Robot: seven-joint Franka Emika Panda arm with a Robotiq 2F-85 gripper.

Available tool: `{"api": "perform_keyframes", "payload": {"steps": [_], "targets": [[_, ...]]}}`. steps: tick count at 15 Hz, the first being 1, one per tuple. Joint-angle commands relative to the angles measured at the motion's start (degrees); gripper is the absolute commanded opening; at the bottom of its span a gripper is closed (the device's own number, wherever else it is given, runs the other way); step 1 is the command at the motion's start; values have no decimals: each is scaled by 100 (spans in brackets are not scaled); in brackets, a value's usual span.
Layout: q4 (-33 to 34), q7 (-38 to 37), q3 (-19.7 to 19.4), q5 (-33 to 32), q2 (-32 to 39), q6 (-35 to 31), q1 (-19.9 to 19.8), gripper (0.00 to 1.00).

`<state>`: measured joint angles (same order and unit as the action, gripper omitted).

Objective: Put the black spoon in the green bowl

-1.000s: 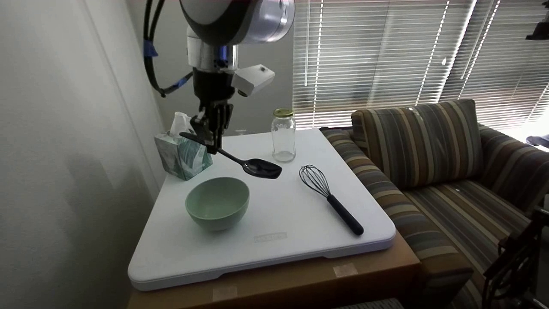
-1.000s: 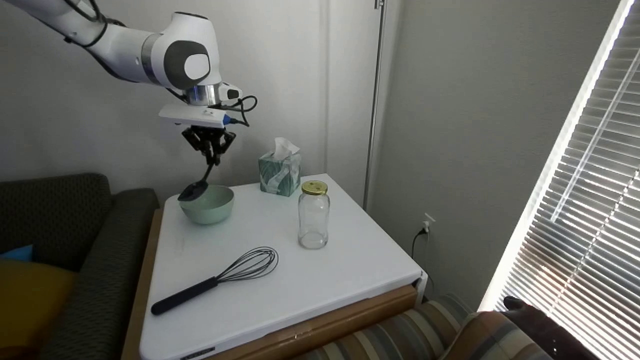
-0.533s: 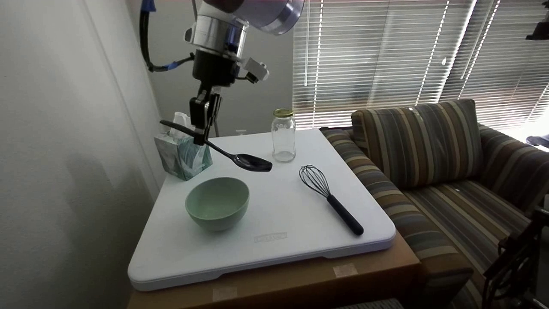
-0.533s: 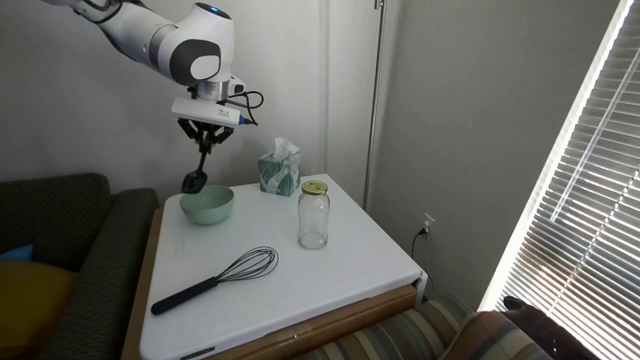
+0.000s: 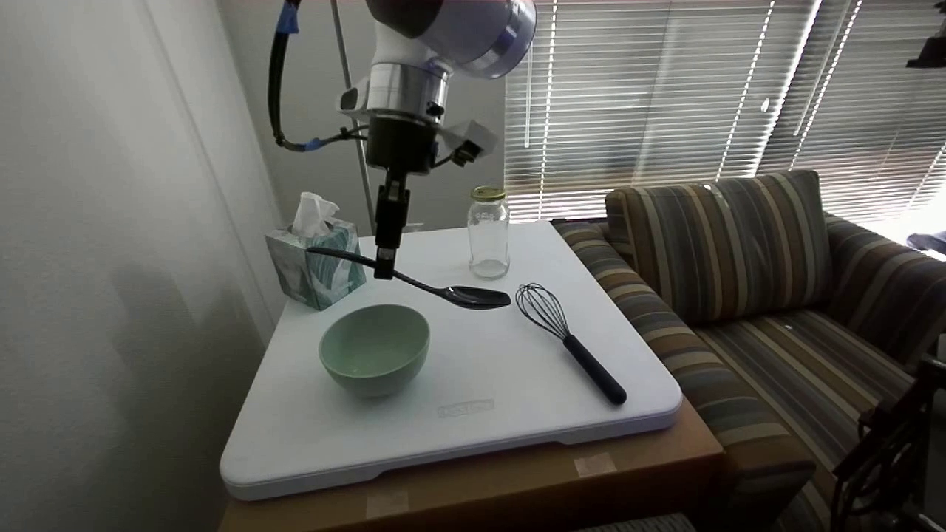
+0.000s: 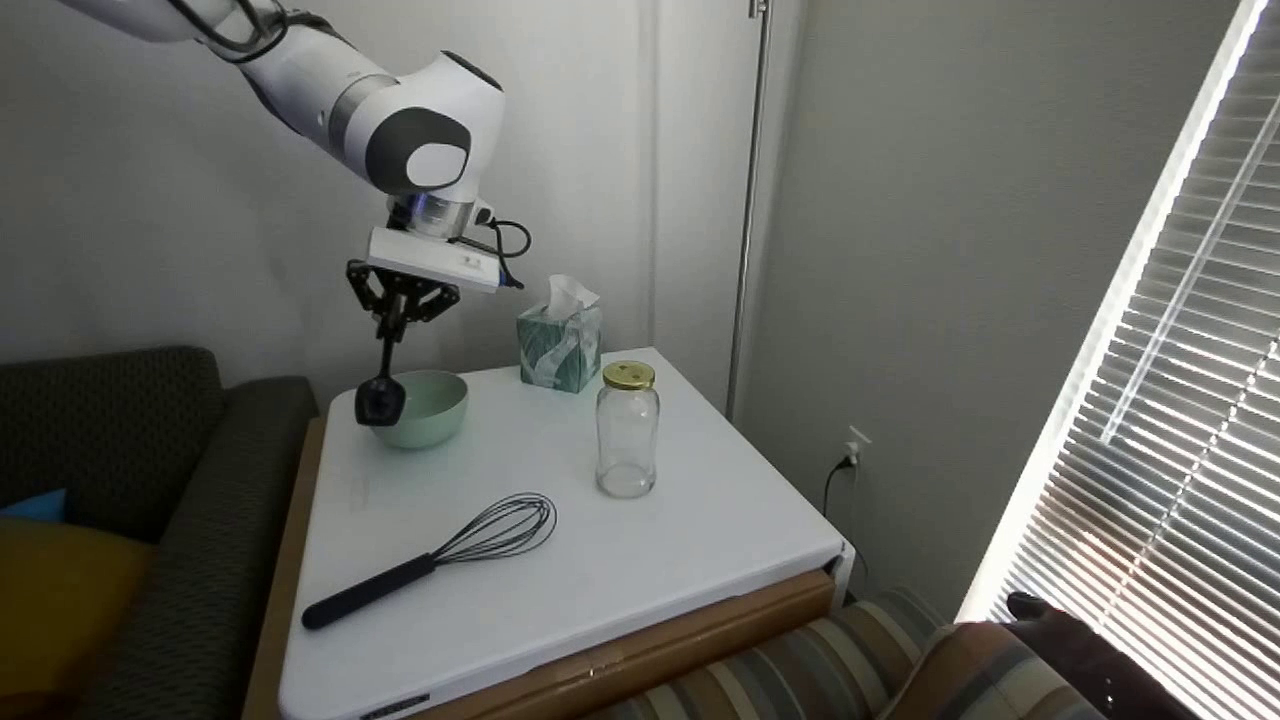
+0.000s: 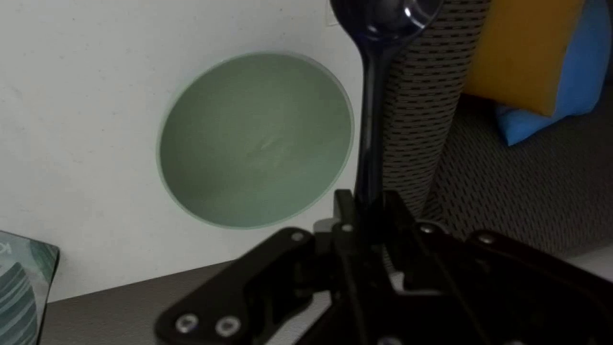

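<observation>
The black spoon is held in the air by its handle; its scoop shows in both exterior views [image 5: 477,297] [image 6: 380,401] and its neck in the wrist view [image 7: 371,110]. My gripper [image 5: 384,270] is shut on the handle, with the fingertips also in view at the handle in the wrist view [image 7: 368,206]. The pale green bowl [image 5: 375,380] stands upright on the white table, empty. In the wrist view the bowl [image 7: 256,139] lies left of the spoon. In an exterior view the scoop covers part of the bowl's [image 6: 432,425] left side. The handle's far end is hidden in the wrist view.
A black whisk [image 5: 587,366] and a clear jar with a gold lid [image 5: 488,236] are on the white table [image 5: 318,451]. A tissue box [image 5: 318,266] stands at the wall side. A dark sofa [image 6: 220,480] and a striped armchair [image 5: 739,340] adjoin the table.
My gripper rose slightly, then came back down with the spoon still in it. The spoon has turned, and its scoop now hangs nearer the bowl's left side in an exterior view. The bowl has not moved.
</observation>
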<state>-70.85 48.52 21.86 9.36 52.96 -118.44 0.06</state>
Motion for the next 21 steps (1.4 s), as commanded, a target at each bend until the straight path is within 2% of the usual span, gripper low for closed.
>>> {"api": "perform_keyframes", "payload": {"steps": [1,5,6,10,12,16,21], "targets": [[38,52,-133,125,-11,34,103,18],[39,54,-123,127,-12,38,105,18],[-79,-64,-203,73,-105,-27,122,5],[251,-4,-304,39,184,-308,273,5],[561,28,-271,61,384,-365,334,5],[1580,177,-160,91,998,-485,527,5],[2941,697,184,318,2004,-577,713,5]]}}
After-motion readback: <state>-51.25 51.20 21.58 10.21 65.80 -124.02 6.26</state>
